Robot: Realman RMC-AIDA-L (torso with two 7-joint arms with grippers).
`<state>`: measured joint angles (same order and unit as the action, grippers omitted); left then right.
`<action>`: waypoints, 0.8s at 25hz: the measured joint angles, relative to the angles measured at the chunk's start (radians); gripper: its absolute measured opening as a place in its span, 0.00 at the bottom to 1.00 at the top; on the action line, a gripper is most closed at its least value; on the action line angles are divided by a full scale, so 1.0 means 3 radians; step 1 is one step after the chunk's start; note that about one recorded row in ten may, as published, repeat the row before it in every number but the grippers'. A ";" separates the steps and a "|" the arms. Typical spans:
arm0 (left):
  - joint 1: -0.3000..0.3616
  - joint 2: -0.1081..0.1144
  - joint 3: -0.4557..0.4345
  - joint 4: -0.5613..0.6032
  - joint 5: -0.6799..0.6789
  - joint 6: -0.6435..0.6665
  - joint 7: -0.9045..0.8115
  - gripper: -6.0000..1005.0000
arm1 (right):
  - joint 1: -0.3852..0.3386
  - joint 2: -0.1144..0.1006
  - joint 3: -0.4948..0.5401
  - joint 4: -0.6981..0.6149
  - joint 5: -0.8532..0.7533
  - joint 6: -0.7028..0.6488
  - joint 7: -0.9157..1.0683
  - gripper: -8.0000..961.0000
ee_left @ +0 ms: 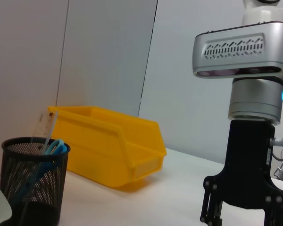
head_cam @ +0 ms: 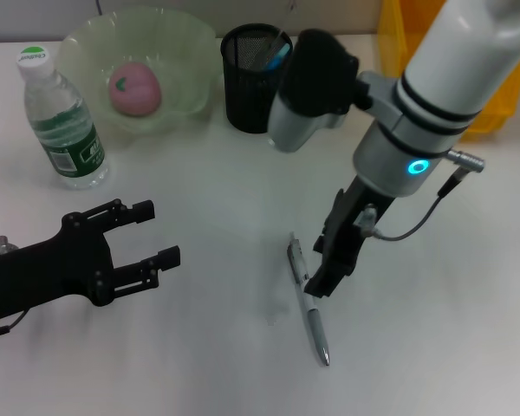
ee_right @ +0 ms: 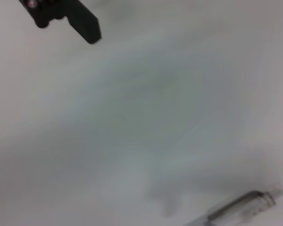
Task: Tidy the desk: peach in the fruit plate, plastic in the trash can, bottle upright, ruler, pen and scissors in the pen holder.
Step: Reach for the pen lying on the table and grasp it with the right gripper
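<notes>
The pen (head_cam: 308, 303) lay flat on the desk (head_cam: 217, 347); the right gripper (head_cam: 328, 276) hung right at its upper end, seemingly not clamped on it, its grip unclear; the left gripper (head_cam: 156, 234) hovered spread apart; farther back stood the bottle (head_cam: 63, 121), peach (head_cam: 134, 87) in the fruit plate (head_cam: 186, 52), scissors (head_cam: 277, 57) in the pen holder (head_cam: 247, 95).

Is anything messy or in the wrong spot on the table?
Only the pen: it lies flat on the desk instead of standing in the pen holder. The right tool is right beside it. The peach sits in the fruit plate, and the bottle stands upright.
</notes>
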<state>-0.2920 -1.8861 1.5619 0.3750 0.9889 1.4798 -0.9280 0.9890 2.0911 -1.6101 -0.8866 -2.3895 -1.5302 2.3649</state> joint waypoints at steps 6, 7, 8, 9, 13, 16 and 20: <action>0.0000 -0.0003 -0.0001 -0.0034 0.0011 -0.0002 -0.0017 0.77 | 0.0070 0.0002 -0.0382 -0.0025 0.0027 0.0173 0.0269 0.67; 0.0000 -0.0005 -0.0001 -0.0034 0.0011 -0.0002 -0.0017 0.77 | 0.0080 0.0002 -0.0438 -0.0025 0.0028 0.0205 0.0309 0.67; 0.0000 -0.0006 -0.0001 -0.0035 0.0012 -0.0002 -0.0018 0.77 | 0.0086 0.0003 -0.0504 -0.0027 0.0030 0.0239 0.0362 0.67; -0.0001 -0.0007 -0.0001 -0.0035 0.0012 -0.0003 -0.0018 0.77 | 0.0088 0.0003 -0.0540 -0.0029 0.0034 0.0257 0.0396 0.67; 0.0002 -0.0010 -0.0001 -0.0034 0.0012 -0.0004 -0.0019 0.77 | 0.0133 0.0004 -0.0675 -0.0007 0.0128 0.0317 0.0552 0.67; 0.0003 -0.0009 -0.0001 -0.0034 0.0012 -0.0004 -0.0019 0.77 | 0.0172 0.0004 -0.0756 0.0014 0.0162 0.0369 0.0723 0.67; 0.0003 -0.0008 -0.0001 -0.0033 0.0015 -0.0003 -0.0020 0.77 | 0.0216 0.0004 -0.0838 0.0029 0.0167 0.0382 0.0950 0.67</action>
<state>-0.2911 -1.8885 1.5615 0.3651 0.9935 1.4788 -0.9341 1.0539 2.0923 -1.8614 -0.8780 -2.3395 -1.4156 2.6499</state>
